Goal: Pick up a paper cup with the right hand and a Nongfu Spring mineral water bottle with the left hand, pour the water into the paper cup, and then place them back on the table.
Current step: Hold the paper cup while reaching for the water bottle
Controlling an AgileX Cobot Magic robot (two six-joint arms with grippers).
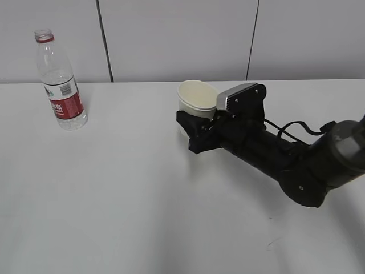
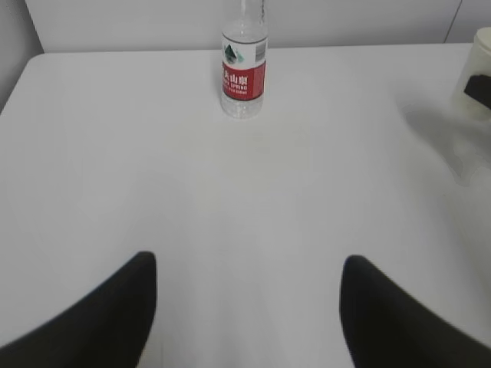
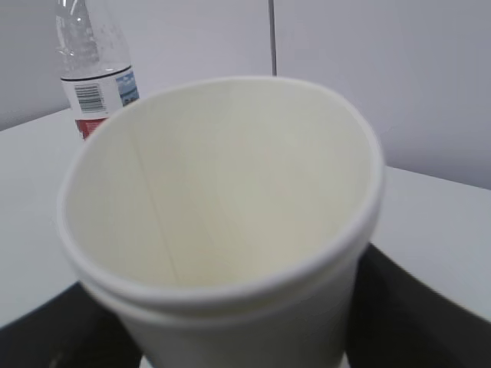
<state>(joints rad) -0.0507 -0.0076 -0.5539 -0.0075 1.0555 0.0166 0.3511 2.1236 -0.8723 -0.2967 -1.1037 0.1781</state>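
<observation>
The paper cup [image 1: 197, 98] is held up off the table, tilted a little, between the black fingers of my right gripper [image 1: 199, 119], which is shut on its lower wall. In the right wrist view the cup [image 3: 222, 207] fills the frame, empty, with dark fingers [image 3: 418, 307] against both sides. The Nongfu Spring bottle [image 1: 60, 85] stands upright and uncapped at the far left of the table [image 1: 142, 200], well apart from both grippers. It also shows in the left wrist view [image 2: 244, 73]. My left gripper [image 2: 247, 264] is open and empty, high over the table, far short of the bottle; it is out of the exterior view.
A grey panelled wall runs behind the table's far edge. A small dark scuff [image 1: 272, 244] marks the tabletop at the front right. The right arm's thick body [image 1: 296, 165] lies across the right side of the table.
</observation>
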